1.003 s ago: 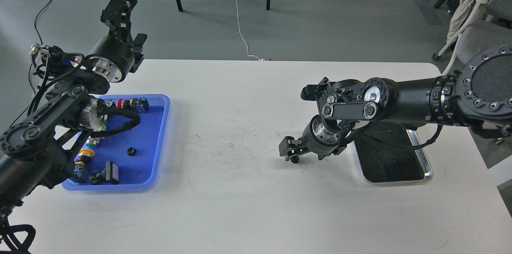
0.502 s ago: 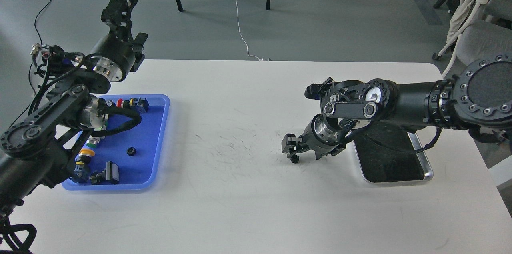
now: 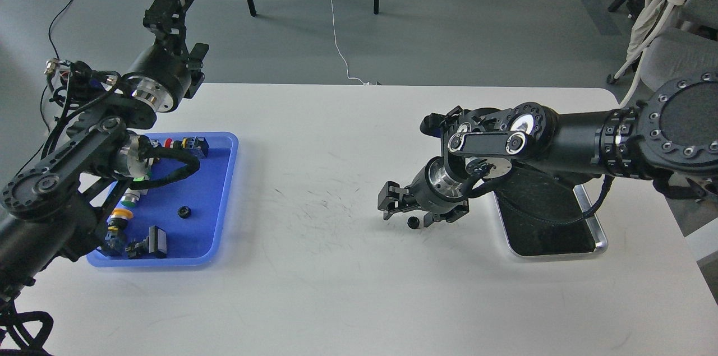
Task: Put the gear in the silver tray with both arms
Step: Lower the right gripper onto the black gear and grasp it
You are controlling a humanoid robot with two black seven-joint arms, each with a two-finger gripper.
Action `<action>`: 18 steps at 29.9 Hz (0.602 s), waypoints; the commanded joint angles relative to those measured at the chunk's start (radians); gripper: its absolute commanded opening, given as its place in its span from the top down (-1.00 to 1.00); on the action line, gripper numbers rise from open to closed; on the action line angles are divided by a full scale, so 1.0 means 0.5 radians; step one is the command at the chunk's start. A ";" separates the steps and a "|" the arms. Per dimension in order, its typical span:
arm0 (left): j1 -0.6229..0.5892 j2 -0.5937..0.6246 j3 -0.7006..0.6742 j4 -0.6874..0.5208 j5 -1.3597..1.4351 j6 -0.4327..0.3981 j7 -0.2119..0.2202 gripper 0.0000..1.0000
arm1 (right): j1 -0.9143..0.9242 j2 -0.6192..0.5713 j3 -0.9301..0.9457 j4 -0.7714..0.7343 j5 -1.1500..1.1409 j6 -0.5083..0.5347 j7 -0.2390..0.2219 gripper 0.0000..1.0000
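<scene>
The gear [image 3: 413, 223], a small black toothed disc, lies flat on the white table [image 3: 336, 277], just left of the silver tray [image 3: 594, 244] and clear of its rim. The right gripper [image 3: 399, 207] hangs just above and beside the gear with its black fingers spread apart, holding nothing; whether a fingertip touches the gear cannot be told. The right arm [image 3: 572, 134], matte black with a silver wrist ring and a looped cable, reaches in from the right edge and crosses over the far part of the tray. The tray is polished metal with rounded corners, a raised rim and a dark reflective bottom, and sits near the table's right edge. Between it and the blue plastic tray [image 3: 224, 199] runs a broad stretch of bare, faintly scuffed tabletop. The blue tray, near the left edge, holds a second small black gear [image 3: 183, 212] and several push-button switches [image 3: 120, 216] with coloured caps. The left gripper [image 3: 168, 11] is raised beyond the table's far left corner, over the grey floor; it shows dark and side-on, its fingers spread wide apart
</scene>
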 commanded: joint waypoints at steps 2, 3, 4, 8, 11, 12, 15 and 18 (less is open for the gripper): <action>-0.001 0.002 -0.003 0.000 0.000 0.001 0.000 -0.95 | -0.012 0.000 -0.003 -0.005 -0.029 0.000 -0.005 -0.48; -0.001 0.002 -0.003 0.000 0.000 0.001 0.000 -0.95 | -0.012 0.000 -0.003 -0.005 -0.029 0.000 -0.005 -0.47; -0.001 0.002 -0.003 0.000 0.000 0.004 0.000 -0.95 | -0.015 0.000 -0.003 -0.005 -0.029 0.000 -0.008 -0.46; -0.001 0.002 -0.003 0.000 0.000 0.004 0.000 -0.95 | -0.021 0.000 -0.003 -0.011 -0.032 0.000 -0.035 -0.42; -0.004 0.002 -0.003 0.000 0.000 0.004 0.000 -0.95 | -0.024 0.000 -0.006 -0.014 -0.032 0.000 -0.041 -0.36; -0.004 0.002 -0.003 0.000 0.000 0.004 0.000 -0.95 | -0.027 0.000 -0.006 -0.017 -0.035 0.000 -0.044 -0.31; -0.004 -0.001 -0.003 0.000 0.000 0.004 0.000 -0.95 | -0.027 0.000 -0.015 -0.023 -0.035 0.000 -0.066 -0.23; -0.004 -0.001 0.000 0.000 0.000 0.004 0.000 -0.95 | -0.027 0.000 -0.028 -0.026 -0.035 0.000 -0.090 -0.08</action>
